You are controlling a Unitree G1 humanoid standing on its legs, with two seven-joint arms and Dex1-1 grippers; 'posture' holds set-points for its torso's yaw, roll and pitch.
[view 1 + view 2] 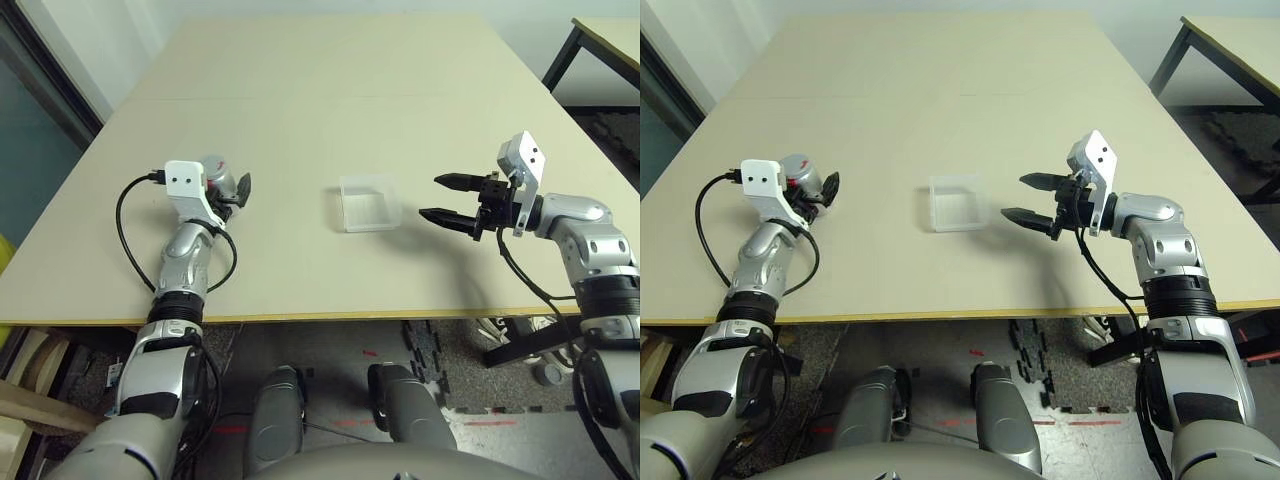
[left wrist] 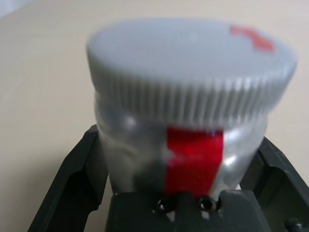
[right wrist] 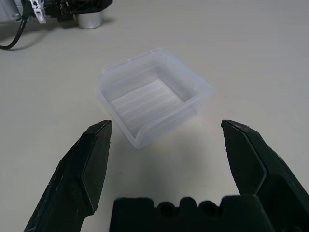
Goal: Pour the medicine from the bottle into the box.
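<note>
Up close, one capped bottle stood between the left hand's spread fingers; right hand gaped toward one box.

- Silver forearms with black ribbed wrist collars.
- White camera blocks above black two-fingered left hand and right hand.
- Looping black cables.
- Possibly two small screws at finger base.

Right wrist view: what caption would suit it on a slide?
The open right hand hovers just short of the empty clear box on the table.
</note>
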